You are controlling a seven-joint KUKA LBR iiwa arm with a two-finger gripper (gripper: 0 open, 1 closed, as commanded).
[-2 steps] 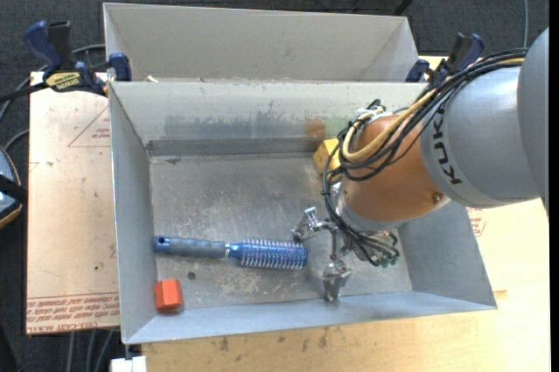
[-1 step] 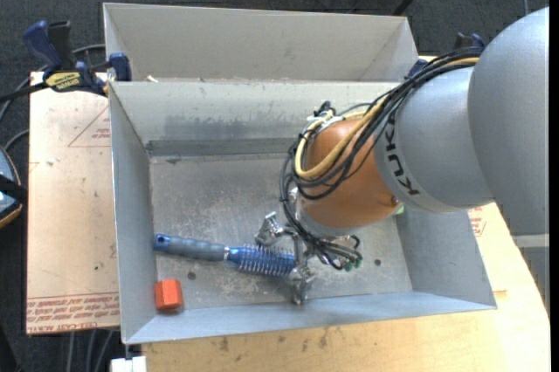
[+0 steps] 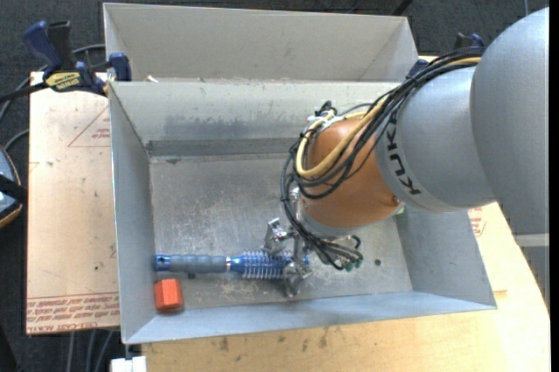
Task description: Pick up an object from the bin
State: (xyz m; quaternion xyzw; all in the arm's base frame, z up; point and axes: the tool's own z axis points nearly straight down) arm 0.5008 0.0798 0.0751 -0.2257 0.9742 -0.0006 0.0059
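A blue brush with a long handle and a bristled head lies along the bin's front wall, handle pointing left. My gripper is down on the bin floor right at the brush's bristled end, its metal fingers touching or just beside the bristles. An orange block sits in the front left corner, well to the left of the gripper.
The arm with its orange cover and cables hangs over the right half of the bin. The bin's bare floor stretches behind the brush towards the back wall and left wall.
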